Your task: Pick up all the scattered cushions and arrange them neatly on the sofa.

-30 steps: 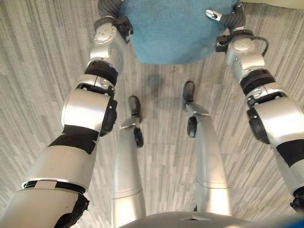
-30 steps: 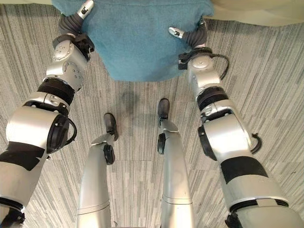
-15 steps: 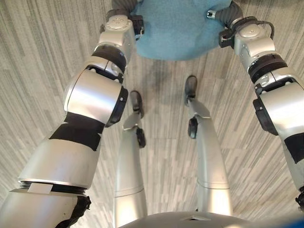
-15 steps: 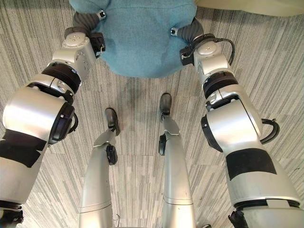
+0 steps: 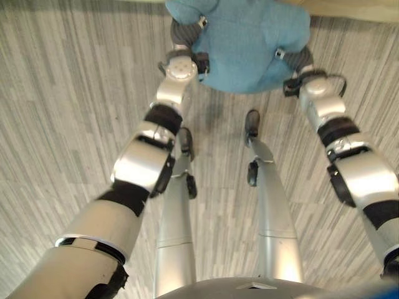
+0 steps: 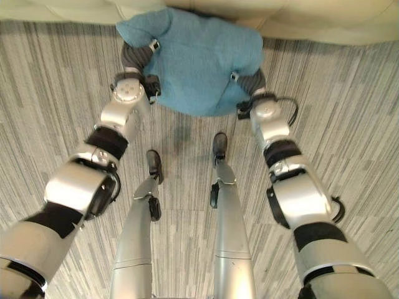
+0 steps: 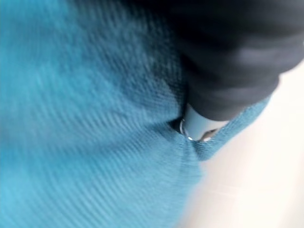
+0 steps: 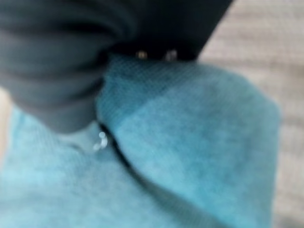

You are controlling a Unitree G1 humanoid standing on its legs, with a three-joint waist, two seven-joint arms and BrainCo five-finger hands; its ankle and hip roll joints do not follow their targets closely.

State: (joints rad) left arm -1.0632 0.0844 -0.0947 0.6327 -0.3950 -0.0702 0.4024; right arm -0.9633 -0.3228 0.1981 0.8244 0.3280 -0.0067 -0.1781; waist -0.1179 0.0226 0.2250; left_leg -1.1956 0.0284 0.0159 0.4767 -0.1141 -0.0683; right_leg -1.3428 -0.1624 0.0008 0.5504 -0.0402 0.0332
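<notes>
A blue cushion (image 6: 194, 62) hangs in front of me, held from both sides above the floor. Its far edge reaches the front of the cream sofa (image 6: 318, 22). My left hand (image 6: 134, 56) grips the cushion's left side, with the thumb (image 6: 153, 45) pressed onto the top cloth. My right hand (image 6: 254, 82) grips the right side in the same way, its thumb (image 6: 235, 76) on the fabric. In the left wrist view the blue cloth (image 7: 85, 123) bunches round a silver finger (image 7: 197, 126). The right wrist view shows the cushion (image 8: 199, 142) folded against that hand's dark cover (image 8: 57, 71).
Grey striped carpet (image 6: 349, 124) lies all around and under the cushion. The sofa's pale front edge (image 5: 355, 9) runs along the far side of the scene.
Both arms have lifted and drawn back, and the cushion has moved up and closer to my body. The head view has shifted as well.
</notes>
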